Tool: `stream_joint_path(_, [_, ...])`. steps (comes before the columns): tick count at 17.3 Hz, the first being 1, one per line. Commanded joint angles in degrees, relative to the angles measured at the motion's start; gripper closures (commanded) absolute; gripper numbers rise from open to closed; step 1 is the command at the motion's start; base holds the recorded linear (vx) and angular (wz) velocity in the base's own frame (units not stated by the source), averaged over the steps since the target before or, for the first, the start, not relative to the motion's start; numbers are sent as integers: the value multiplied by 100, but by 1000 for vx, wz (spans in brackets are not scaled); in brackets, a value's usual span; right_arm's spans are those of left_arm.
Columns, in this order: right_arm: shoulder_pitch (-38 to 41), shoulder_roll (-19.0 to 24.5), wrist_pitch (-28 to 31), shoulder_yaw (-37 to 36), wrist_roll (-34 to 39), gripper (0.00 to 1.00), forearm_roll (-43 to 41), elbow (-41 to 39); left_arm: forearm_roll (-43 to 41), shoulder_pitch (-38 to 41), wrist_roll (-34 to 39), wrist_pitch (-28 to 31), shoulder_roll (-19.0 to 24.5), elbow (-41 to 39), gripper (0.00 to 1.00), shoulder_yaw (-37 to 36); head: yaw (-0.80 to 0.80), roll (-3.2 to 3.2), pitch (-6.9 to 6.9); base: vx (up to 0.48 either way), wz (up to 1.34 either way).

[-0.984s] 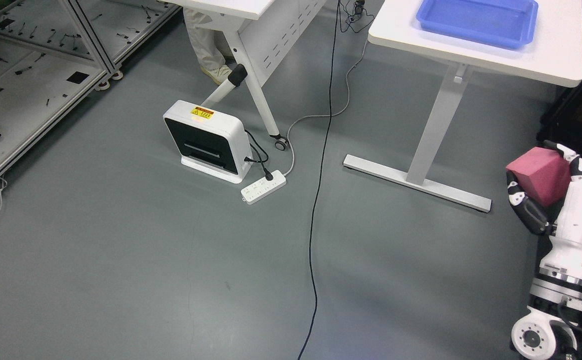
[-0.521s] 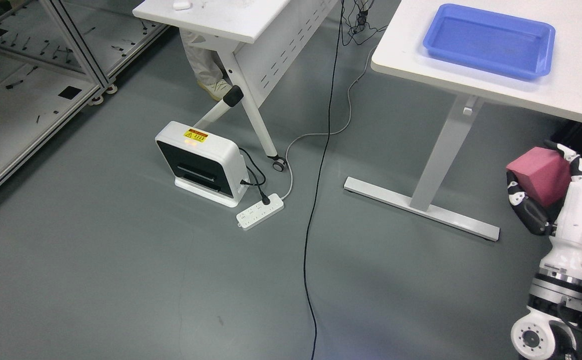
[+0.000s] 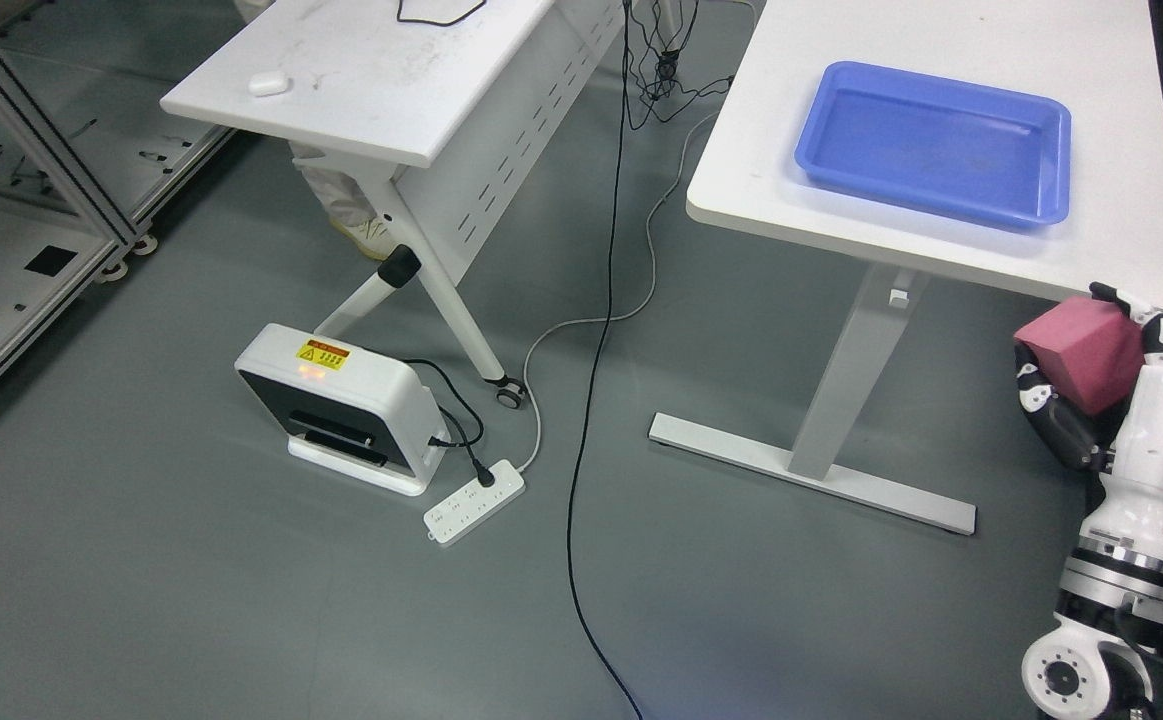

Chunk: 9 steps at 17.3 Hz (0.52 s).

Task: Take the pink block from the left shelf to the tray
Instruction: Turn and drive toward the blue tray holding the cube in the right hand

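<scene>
- Aluminium shelf framing [image 3: 36,130] stood at the far left of my feed, with small dark bits scattered over its pale boards.
- Just right of it I saw a white folding table [image 3: 361,75] with a small white case [image 3: 268,84] near its left end; a person's trouser leg and shoe [image 3: 346,212] showed beneath it.
- On the grey floor [image 3: 191,580] below, a white box-shaped device [image 3: 336,405] with a yellow warning label stood upright, plugged into a white power strip [image 3: 475,500] lying just beside it.
- A black cable [image 3: 596,330] ran from the top of the picture down across the floor to the bottom edge.
- Further right, the white tabletop [image 3: 941,30] on its T-shaped leg carried the blue tray [image 3: 1041,190], which sat near the front edge.
- At the far right, the right robot hand [image 3: 1091,395] was raised on its white forearm, fingers [image 3: 1061,425] curled round the pink block [image 3: 1081,355], gripping it from below and behind.
- The block was off the shelf, held in the air below and just outside the tabletop's right front corner, apart from the tray.
- I had no sight of the left arm.
</scene>
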Motion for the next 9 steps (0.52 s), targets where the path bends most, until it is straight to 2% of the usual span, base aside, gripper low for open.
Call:
stream_joint_path(1, [1, -100, 4, -26, 6, 99, 4, 0, -9, 53, 5, -2, 100, 0, 0, 0, 0, 0, 0, 368, -171])
stream_joint_path(9, [1, -100, 4, -26, 23, 99, 4, 0, -9, 53, 5, 6, 100, 0, 0, 0, 0, 0, 0, 351, -110])
